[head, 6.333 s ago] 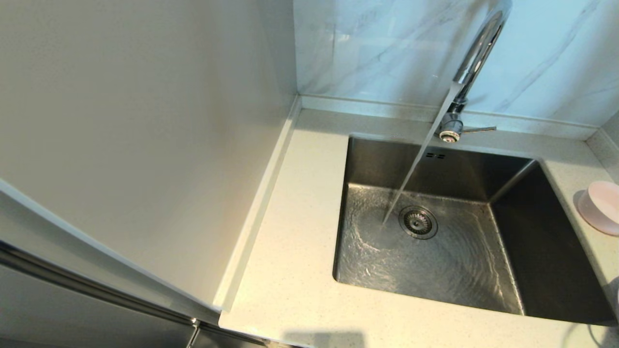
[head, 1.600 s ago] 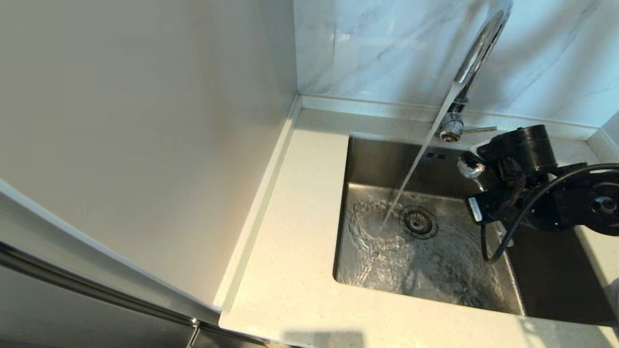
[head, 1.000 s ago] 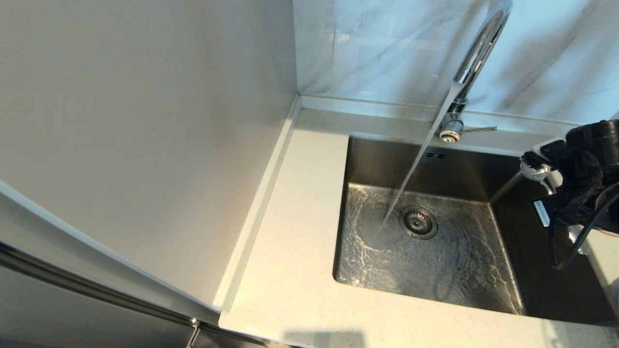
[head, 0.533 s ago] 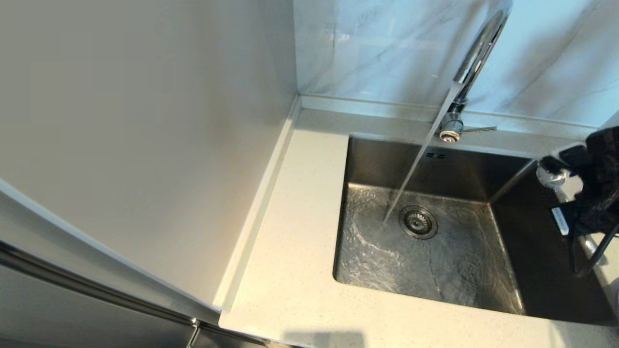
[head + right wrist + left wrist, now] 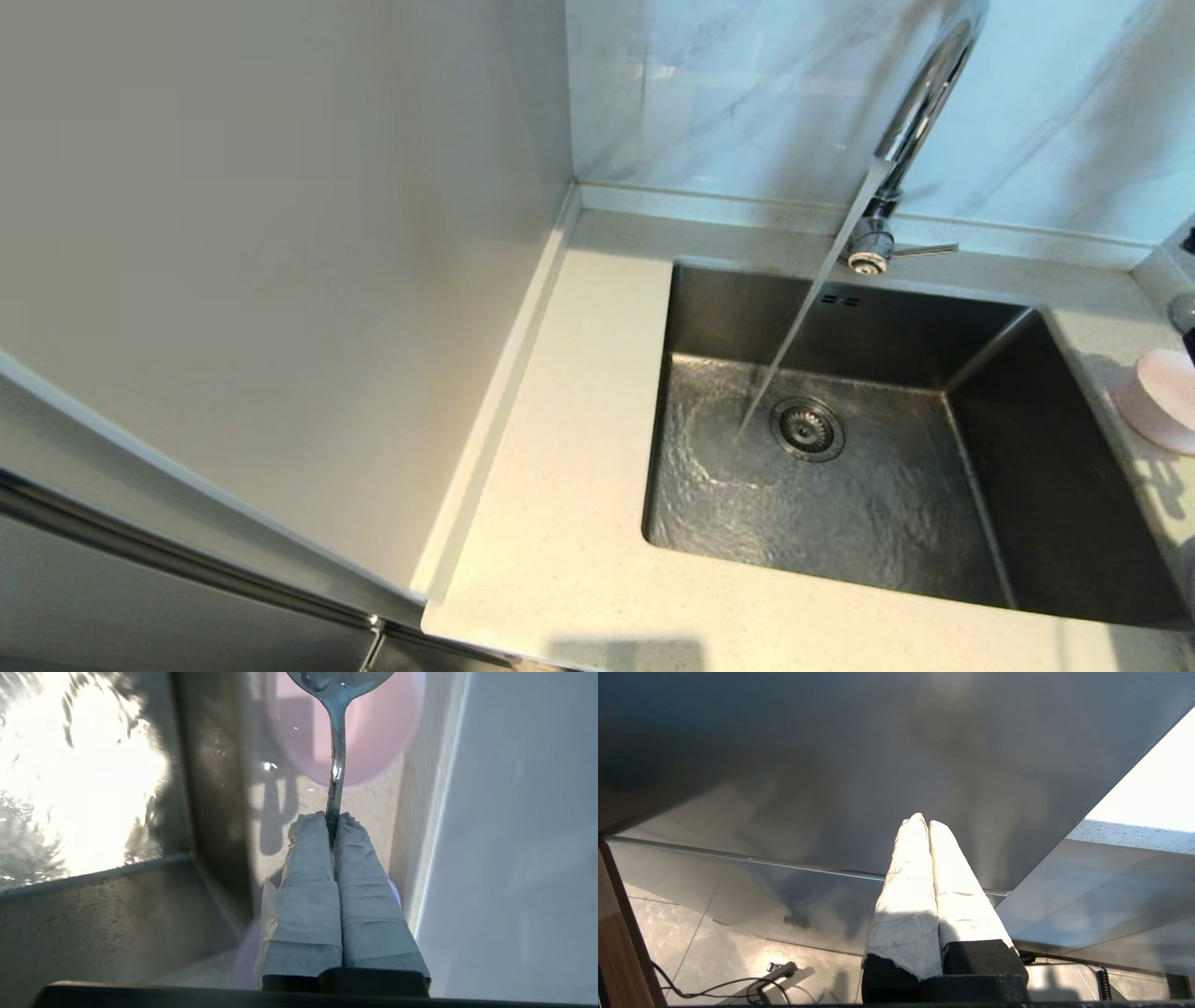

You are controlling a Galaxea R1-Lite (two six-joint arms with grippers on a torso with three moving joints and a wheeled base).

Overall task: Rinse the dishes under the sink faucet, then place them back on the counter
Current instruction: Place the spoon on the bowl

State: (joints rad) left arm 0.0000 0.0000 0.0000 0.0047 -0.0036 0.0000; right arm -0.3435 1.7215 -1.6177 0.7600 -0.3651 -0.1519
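Observation:
Water runs from the chrome sink faucet into the steel sink, landing beside the drain strainer. My right gripper is shut on the handle of a wet metal spoon. It holds the spoon over the counter to the right of the basin, with the spoon's bowl above the pale pink bowl. In the head view only the spoon's tip and the pale pink bowl show at the right edge. The white dish is out of view. My left gripper is shut and empty, parked in front of a grey panel.
The counter runs left of the sink up to a tall pale side panel. A low raised rim and a wall close in on the right of the pink bowl. A faint lilac shape shows under my right fingers.
My right arm has carried the spoon from over the sink rightward, almost out of the head view. The pink bowl on the right counter shows again.

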